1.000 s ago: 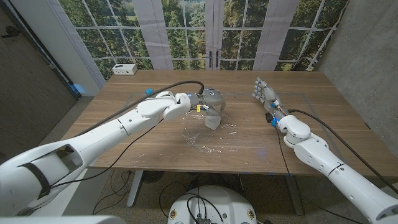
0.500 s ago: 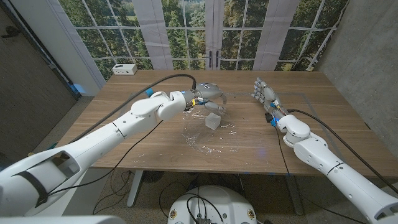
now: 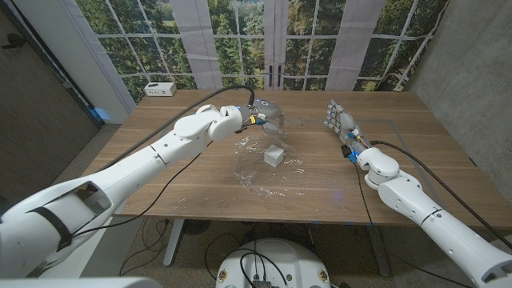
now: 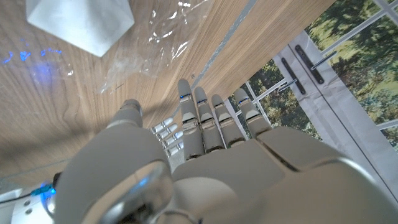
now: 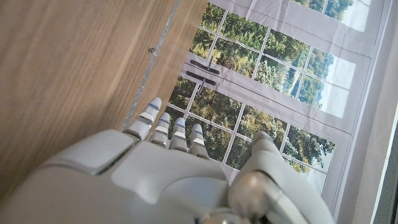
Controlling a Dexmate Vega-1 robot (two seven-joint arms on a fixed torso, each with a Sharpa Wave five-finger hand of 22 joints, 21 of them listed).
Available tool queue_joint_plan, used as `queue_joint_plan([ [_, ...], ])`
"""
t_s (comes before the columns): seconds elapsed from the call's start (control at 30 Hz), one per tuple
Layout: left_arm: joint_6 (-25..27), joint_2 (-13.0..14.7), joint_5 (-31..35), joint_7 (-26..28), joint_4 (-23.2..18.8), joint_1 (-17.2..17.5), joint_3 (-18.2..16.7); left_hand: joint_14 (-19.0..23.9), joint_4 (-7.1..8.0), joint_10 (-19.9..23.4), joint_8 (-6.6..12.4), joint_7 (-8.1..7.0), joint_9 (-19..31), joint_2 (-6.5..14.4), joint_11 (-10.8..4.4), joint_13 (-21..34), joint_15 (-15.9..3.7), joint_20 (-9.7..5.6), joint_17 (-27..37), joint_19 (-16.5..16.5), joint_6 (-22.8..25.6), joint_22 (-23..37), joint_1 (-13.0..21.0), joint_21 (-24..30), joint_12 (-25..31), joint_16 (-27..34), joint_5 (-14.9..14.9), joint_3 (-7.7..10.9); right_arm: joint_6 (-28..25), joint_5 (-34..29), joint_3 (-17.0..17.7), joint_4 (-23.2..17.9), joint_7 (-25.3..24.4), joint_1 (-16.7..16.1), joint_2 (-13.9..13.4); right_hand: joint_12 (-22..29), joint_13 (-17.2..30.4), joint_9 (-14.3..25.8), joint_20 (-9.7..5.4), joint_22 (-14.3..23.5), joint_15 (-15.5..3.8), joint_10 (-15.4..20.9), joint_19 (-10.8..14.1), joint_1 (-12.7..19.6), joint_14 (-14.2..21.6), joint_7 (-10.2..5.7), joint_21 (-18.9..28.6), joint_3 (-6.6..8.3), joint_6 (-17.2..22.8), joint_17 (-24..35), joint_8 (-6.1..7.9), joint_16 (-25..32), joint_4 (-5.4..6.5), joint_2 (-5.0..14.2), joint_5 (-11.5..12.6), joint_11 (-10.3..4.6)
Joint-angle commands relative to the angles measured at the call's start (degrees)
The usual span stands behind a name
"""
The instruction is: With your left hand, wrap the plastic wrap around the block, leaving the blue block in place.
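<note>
Plastic wrap [image 3: 260, 164] lies crumpled on the wooden table [image 3: 200, 172] around a pale block [image 3: 274, 154], which sits near the table's middle. The left hand [image 3: 268, 122] hovers just behind the block, fingers apart and holding nothing. The right hand [image 3: 340, 122] stands well apart, fingers straight and empty.

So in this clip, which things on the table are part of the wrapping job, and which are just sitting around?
Part of the job:
- block
- plastic wrap spread on the table around it
- left hand, above the table beyond the block

Just lying about:
- white box at the far corner
- right hand, holding nothing
</note>
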Motion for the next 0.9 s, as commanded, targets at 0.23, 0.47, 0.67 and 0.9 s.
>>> queue_joint_plan([
  [0.23,-0.8,-1.9,-0.2,-11.0,3.6,-5.4,3.8,-1.1,-2.11,-0.1,0.62,1.43,-0.4,1.7,-0.04,-0.5,-0.48,-0.49,-0.2,-0.8,3.7,0.1,1.4,-0.7,0.4,0.0,1.0,2.22,-0.3,0.2,0.3,-0.1,-0.1,0.0,-0.3,-0.1,0.2,0.3,-0.04,0.2,0.08,0.1,0.5,-0.1,0.5,-0.22,0.1,-0.02,0.3,0.2,-0.10,0.3,0.42,0.65,0.2,-0.02],
  [0.47,-5.4,-1.1,-9.2,-10.0,5.4,-5.1,1.5,-0.9,-5.21,0.5,0.20,0.80,-0.1,2.0,-0.79,-1.2,-1.14,-0.86,-0.4,-0.9,4.5,0.2,3.7,-0.8,0.7,0.1,1.5,4.35,0.1,0.4,0.4,-0.1,0.0,-0.2,-0.3,-0.1,0.2,0.3,-0.06,0.2,0.01,0.2,0.6,-0.2,0.5,-0.17,0.1,-0.03,0.3,0.2,-0.08,0.3,0.51,0.71,0.2,0.15],
  [0.67,-4.9,0.3,-11.4,0.8,3.9,-1.2,-2.4,-4.1,-2.23,-5.2,-6.93,-0.47,-1.6,-0.1,3.02,-1.5,2.43,0.65,0.6,-2.0,-11.7,0.4,-5.8,-1.5,-0.5,0.2,0.3,1.28,-0.7,0.5,0.3,-0.3,-0.1,-0.3,-0.5,0.0,0.2,0.3,-0.11,0.2,-0.03,0.2,0.7,-0.2,0.6,-0.22,0.2,0.00,0.4,0.2,-0.07,0.3,0.60,0.84,0.2,0.11],
  [0.9,-6.5,1.5,-10.4,-10.1,1.8,-7.3,-0.1,-6.8,-3.76,-7.8,-6.21,-2.11,-1.6,0.4,2.90,-1.5,2.87,1.34,0.2,-4.1,-14.0,0.4,-5.2,-2.5,-0.9,-0.5,1.0,2.47,-0.8,0.8,0.6,-1.1,-1.0,-0.9,-0.4,-0.1,0.2,0.3,-0.24,0.2,-0.13,0.2,0.7,-0.3,0.6,-0.33,0.1,0.02,0.4,0.3,-0.07,0.3,0.69,0.96,0.2,-0.04],
])
